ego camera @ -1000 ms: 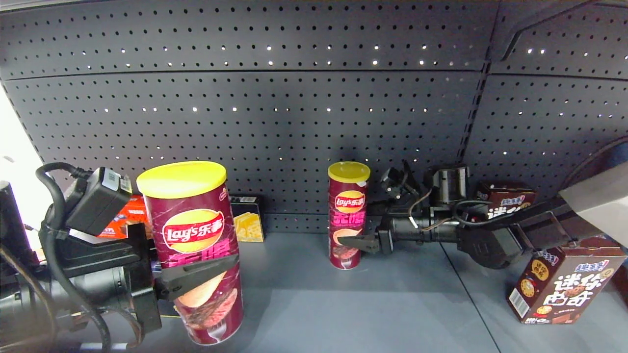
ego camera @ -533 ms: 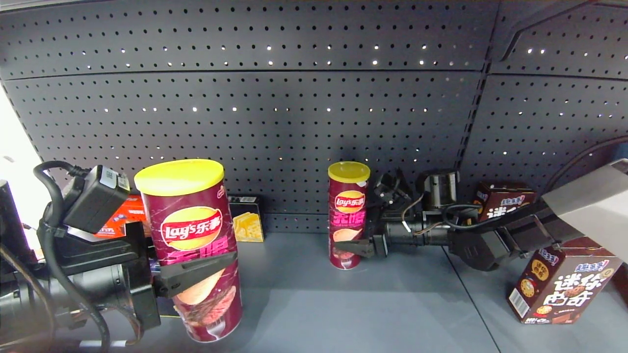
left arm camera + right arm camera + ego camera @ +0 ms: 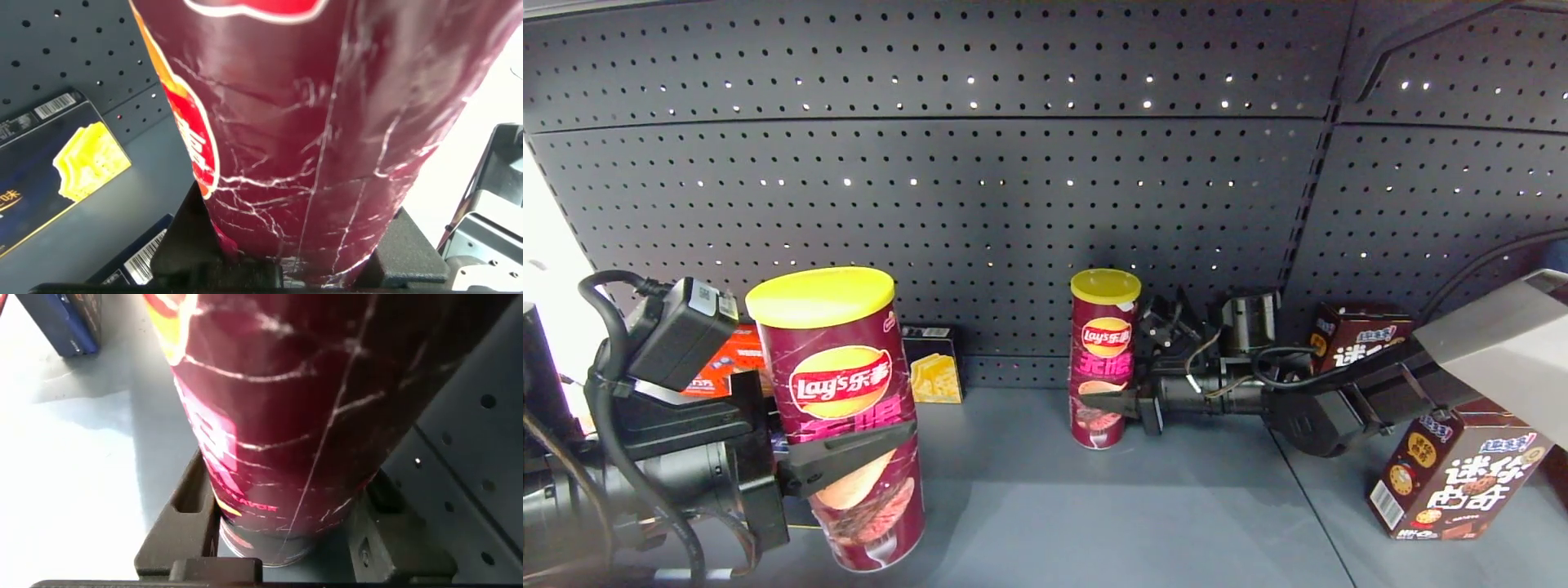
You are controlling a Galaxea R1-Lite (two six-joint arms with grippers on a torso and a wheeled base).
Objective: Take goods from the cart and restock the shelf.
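Near can (image 3: 837, 384) clamped in left jaws, far can (image 3: 1104, 343) in right jaws; yellow box (image 3: 935, 371) between, brown box (image 3: 1462, 482) at 4 o'clock.

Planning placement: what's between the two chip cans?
Head view: bare shelf between near can and far can; a yellow-printed box stands at the back wall, behind the near can.

Logo plus Chinese characters on near can (image 3: 840, 384), far can (image 3: 1104, 353), brown box (image 3: 1462, 478) (barcode too).

The grey shelf (image 3: 1029, 506) bears an upright chip can (image 3: 1103, 359) mid-back, a dark box (image 3: 934, 365) and an orange box (image 3: 747, 355) back-left, and a brown cookie box (image 3: 1454, 478) front-right.
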